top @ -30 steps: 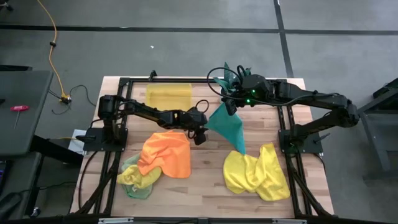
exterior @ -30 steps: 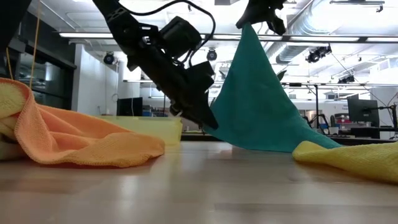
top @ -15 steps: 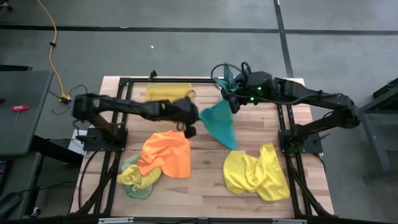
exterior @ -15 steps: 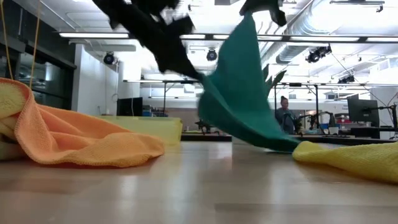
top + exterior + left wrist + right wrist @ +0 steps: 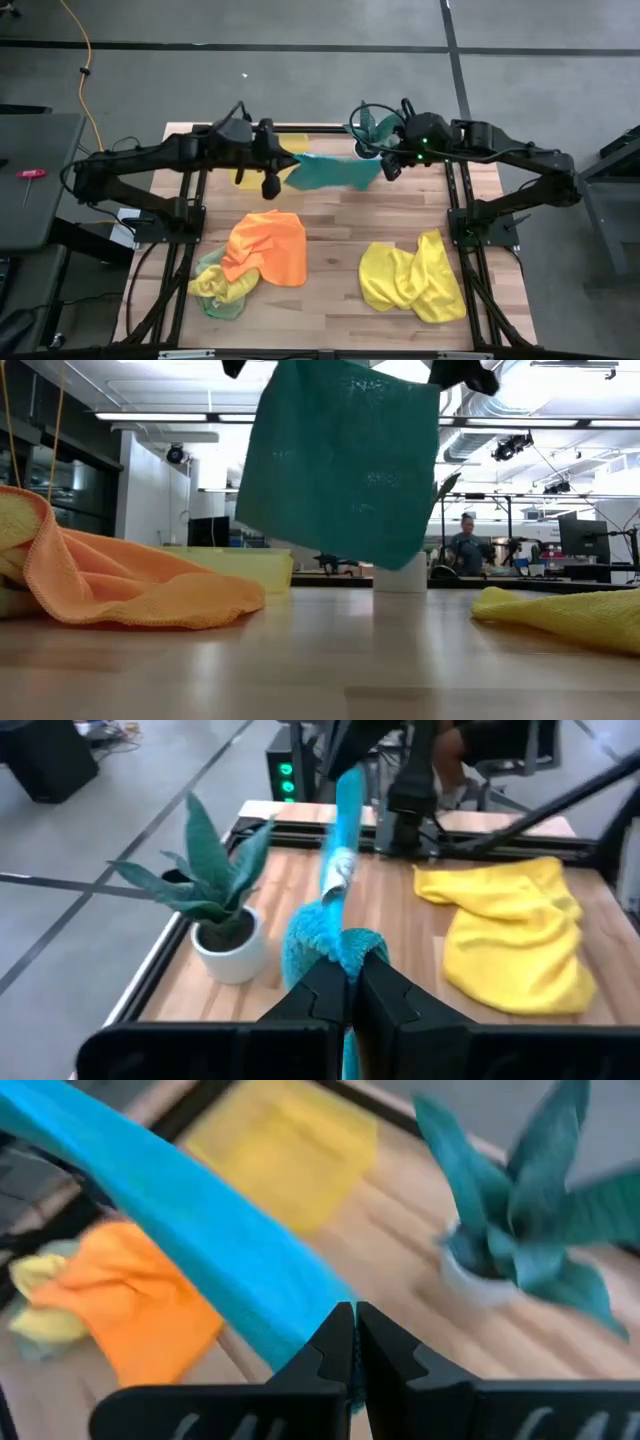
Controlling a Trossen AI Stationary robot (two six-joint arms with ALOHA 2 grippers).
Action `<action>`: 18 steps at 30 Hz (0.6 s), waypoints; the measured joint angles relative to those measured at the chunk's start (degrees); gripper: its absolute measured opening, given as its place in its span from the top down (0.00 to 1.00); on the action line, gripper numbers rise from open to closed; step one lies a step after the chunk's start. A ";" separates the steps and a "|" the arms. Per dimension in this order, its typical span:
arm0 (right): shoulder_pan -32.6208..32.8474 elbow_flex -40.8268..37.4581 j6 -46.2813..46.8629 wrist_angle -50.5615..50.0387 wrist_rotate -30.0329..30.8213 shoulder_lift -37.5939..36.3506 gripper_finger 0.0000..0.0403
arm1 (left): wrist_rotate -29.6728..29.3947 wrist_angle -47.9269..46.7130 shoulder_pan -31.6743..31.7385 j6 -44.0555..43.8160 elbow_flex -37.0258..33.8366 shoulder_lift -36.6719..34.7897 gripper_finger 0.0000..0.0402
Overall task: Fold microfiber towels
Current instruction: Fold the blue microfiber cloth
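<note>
My left claw point(image 5: 350, 982) is pinched tight on one corner of the soft teal microfiber towel point(image 5: 325, 172), and in my left wrist view the fabric bunches up just above my fingertips. In the high view this claw point(image 5: 283, 170) sits in the upper middle of the frame, a little left of centre. My right claw point(image 5: 385, 166) is clamped on the opposite corner, upper centre-right, so the teal towel stretches between us as a band across the upper middle of the picture. In the low view it hangs as a broad sheet in the top centre point(image 5: 340, 460), clear of the light wooden slatted table point(image 5: 330, 290).

I judge the step in hand to be spreading this towel flat before the first fold. To do it well I should keep both corners level and evenly taut, bring the lower edge down onto bare wood first, then draw back so the cloth lays out without wrinkles. The open patch of table in the middle of the high view looks like the best place.

Things to stay clear of: the small white pot with the spiky green plant point(image 5: 372, 128) near my right claw, the translucent yellow rectangular bin point(image 5: 300, 145) just behind the towel, the crumpled orange towel point(image 5: 268, 248) lower left with a light green and yellow towel heap point(image 5: 218, 288) under it, and the rumpled yellow towel point(image 5: 410, 275) lower right. A person point(image 5: 466, 545) sits in the room far behind.
</note>
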 joint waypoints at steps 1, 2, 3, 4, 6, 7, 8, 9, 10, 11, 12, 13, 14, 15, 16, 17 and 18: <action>0.00 -0.04 0.81 -1.44 -0.06 0.10 1.00 | -0.02 -0.33 -0.26 -0.01 0.17 0.12 1.00; 0.00 -0.06 1.31 -3.22 -0.01 0.12 1.00 | -0.04 -0.43 -0.53 -0.04 0.23 0.47 1.00; 0.00 -0.06 1.91 -4.58 0.26 0.06 1.00 | -0.05 -0.75 -0.76 -0.04 0.26 0.91 1.00; 0.00 -0.06 2.12 -5.77 0.84 0.03 1.00 | -0.07 -1.50 -0.95 -0.03 0.25 1.54 1.00; 0.00 -0.06 2.28 -8.54 1.86 0.06 1.00 | -0.10 -2.25 -1.12 0.00 0.19 3.02 1.00; 0.00 -0.06 2.21 -9.60 2.70 0.06 1.00 | -0.10 -1.96 -1.12 -0.01 0.19 4.04 1.00; 0.00 -0.06 2.06 -10.47 3.64 0.06 1.00 | -0.10 -1.63 -1.12 0.00 0.22 5.11 1.00; -0.02 -0.06 1.82 -11.34 4.67 0.06 1.00 | -0.10 -1.51 -1.12 0.09 0.22 6.21 1.00; -0.02 -0.06 1.37 -12.15 5.34 0.04 1.00 | -0.10 -1.21 -1.12 0.53 0.19 7.43 1.00; -0.02 -0.06 0.78 -12.89 5.87 0.03 1.00 | -0.11 -0.49 -1.12 1.13 0.19 8.59 1.00; -0.02 -0.06 0.15 -13.55 6.44 0.03 1.00 | -0.16 0.24 -1.07 2.00 0.19 9.68 1.00; -0.02 -0.06 -0.42 -14.21 6.98 0.03 1.00 | -0.29 0.82 -1.01 3.00 0.19 10.67 1.00; -0.06 -0.06 -1.13 -14.64 7.53 0.03 1.00 | -0.38 1.42 -0.84 4.12 0.19 11.59 1.00; -0.14 -0.06 -1.88 -14.71 8.39 0.02 1.00 | -0.70 1.83 -0.60 5.25 0.19 12.31 1.00; -0.31 -0.06 -2.64 -14.67 9.14 -0.08 1.00 | -1.45 1.96 -0.33 6.40 0.19 12.89 1.00; -0.57 -0.07 -3.18 -14.67 9.85 -0.25 1.00 | -2.89 2.43 -0.03 7.70 0.19 13.38 1.00; -1.02 -0.08 -4.00 -14.64 10.56 -0.46 1.00 | -4.45 2.79 0.37 8.95 0.19 13.74 1.00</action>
